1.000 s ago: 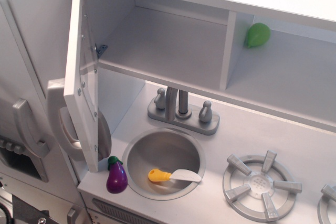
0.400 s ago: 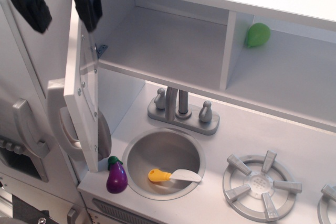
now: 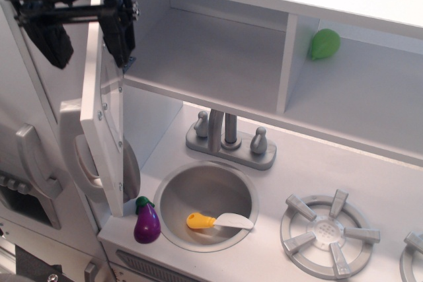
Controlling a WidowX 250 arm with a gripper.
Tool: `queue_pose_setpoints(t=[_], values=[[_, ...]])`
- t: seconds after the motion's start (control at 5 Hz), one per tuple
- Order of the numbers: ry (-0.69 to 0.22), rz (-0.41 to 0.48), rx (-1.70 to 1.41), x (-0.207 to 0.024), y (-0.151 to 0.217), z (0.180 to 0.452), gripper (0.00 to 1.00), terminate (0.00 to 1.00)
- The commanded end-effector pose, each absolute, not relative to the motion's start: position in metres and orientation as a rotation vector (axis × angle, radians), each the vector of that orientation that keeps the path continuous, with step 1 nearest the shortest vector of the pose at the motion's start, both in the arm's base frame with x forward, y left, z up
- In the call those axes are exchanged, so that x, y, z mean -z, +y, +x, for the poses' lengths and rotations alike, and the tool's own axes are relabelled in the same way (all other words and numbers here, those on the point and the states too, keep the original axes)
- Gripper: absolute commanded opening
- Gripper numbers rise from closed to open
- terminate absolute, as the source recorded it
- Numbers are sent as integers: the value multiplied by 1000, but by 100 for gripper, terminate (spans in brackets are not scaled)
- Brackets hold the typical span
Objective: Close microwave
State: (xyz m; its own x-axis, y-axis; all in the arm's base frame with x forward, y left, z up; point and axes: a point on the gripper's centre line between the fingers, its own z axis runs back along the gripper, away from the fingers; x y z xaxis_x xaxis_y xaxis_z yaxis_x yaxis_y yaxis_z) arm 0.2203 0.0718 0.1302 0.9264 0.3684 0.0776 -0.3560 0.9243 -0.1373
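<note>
Two small toys are sitting nearest the viewer at the front of a pale grey play-kitchen counter: a purple eggplant (image 3: 147, 221) standing at the counter's front-left corner, and a yellow-handled knife (image 3: 218, 220) lying inside the round metal sink (image 3: 177, 183). To the right, a grey burner ring (image 3: 329, 233) is lying flat on the counter. Behind the sink, a grey faucet (image 3: 229, 138) with two knobs is standing upright.

Above the counter, the microwave (image 3: 205, 54) is standing open as a wide, bare cavity. Its door (image 3: 103, 107) is swinging out on the left (seen almost edge-on), with a curved grey handle (image 3: 74, 153) showing on its outer face.

At the door's top edge, the black gripper (image 3: 84, 31) is hanging with its fingers (image 3: 120, 31) spread wide, one on each side of the door's upper edge, gripping nothing. Whether they are touching the door is unclear.

Farthest back, in a compartment to the right of the cavity, a green pear-shaped toy (image 3: 324, 43) is resting against the rear wall.
</note>
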Motion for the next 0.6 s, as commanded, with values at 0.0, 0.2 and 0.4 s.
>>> queue_pose_setpoints(t=[0.0, 0.2, 0.4], values=[[-94, -106, -389, -107, 36, 223, 100, 0], [-105, -125, -397, -105, 16, 231, 100, 0], [-116, -161, -407, -113, -2, 244, 100, 0]])
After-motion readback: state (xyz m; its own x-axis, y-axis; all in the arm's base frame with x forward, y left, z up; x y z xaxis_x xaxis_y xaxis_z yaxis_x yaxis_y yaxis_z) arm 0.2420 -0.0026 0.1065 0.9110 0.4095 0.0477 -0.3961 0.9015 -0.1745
